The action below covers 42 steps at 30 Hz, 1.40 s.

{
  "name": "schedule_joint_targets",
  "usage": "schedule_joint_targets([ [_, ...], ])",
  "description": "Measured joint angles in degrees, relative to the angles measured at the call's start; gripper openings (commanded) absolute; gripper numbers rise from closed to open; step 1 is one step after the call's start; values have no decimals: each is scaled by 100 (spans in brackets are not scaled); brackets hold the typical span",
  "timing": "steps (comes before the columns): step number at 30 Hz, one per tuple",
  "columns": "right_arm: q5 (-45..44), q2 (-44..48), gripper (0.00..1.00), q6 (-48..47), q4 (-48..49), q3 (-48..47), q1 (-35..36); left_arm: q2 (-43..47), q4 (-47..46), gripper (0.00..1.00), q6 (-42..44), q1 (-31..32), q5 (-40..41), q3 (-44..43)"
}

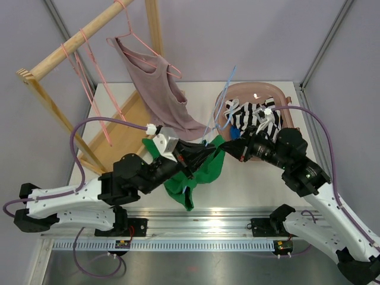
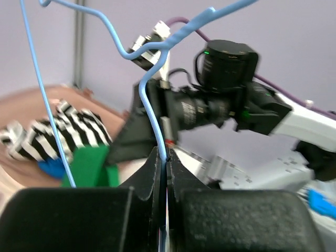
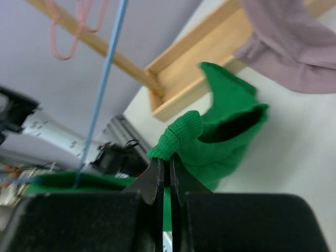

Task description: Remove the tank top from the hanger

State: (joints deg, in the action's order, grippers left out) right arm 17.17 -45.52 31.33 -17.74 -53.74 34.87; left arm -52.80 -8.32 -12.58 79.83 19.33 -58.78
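Observation:
A green tank top (image 1: 202,172) hangs in the air between the two arms. A thin blue wire hanger (image 1: 221,107) rises from it, its hook up toward the basin. My left gripper (image 1: 209,151) is shut on the blue hanger's wire (image 2: 152,100), pinched between the jaws (image 2: 166,157). My right gripper (image 1: 228,148) is shut on a ribbed strap of the green tank top (image 3: 226,136), the strap's end folded over the fingertips (image 3: 167,163). The blue wire (image 3: 105,79) runs up past the cloth at the left of the right wrist view.
A pink basin (image 1: 279,95) at back right holds a black-and-white striped garment (image 1: 252,116). A mauve tank top (image 1: 157,89) hangs on a pink hanger from the wooden rack (image 1: 71,44) at back left, beside empty pink hangers (image 1: 89,77). The rack's base board (image 3: 199,79) lies close by.

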Motion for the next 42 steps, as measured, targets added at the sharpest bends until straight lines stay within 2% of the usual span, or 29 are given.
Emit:
schedule_joint_targets([
  [6, 997, 339, 0, 236, 37, -155, -4, -844, -658, 0, 1346, 4, 671, -785],
  [11, 1423, 330, 0, 409, 107, -153, -4, -955, -1158, 0, 2072, -17, 1375, -1235],
  [17, 1709, 127, 0, 570, 448, -129, -4, -688, -2055, 0, 2697, -219, 1742, -697],
  [21, 2065, 92, 0, 761, 940, -20, -7, -566, -2498, 0, 3016, -411, 1545, -57],
  [25, 2332, 271, 0, 815, 1287, 20, -7, -557, -2603, 0, 3067, -811, 1488, 411],
  [30, 2391, 535, 0, 662, 1215, 17, -7, -520, -2555, 0, 2850, -1097, 1606, 483],
  [38, 2181, -68, 0, 704, 1539, 592, 33, -140, -1449, 0, 1414, -1095, 1917, 223],
  [40, 1971, -391, 28, 752, 1589, 822, 146, 35, -1062, 0, 901, -1095, 2197, 168],
  [42, 1683, -745, 71, 791, 1488, 975, 332, 210, -669, 0, 404, -1095, 2527, 122],
])
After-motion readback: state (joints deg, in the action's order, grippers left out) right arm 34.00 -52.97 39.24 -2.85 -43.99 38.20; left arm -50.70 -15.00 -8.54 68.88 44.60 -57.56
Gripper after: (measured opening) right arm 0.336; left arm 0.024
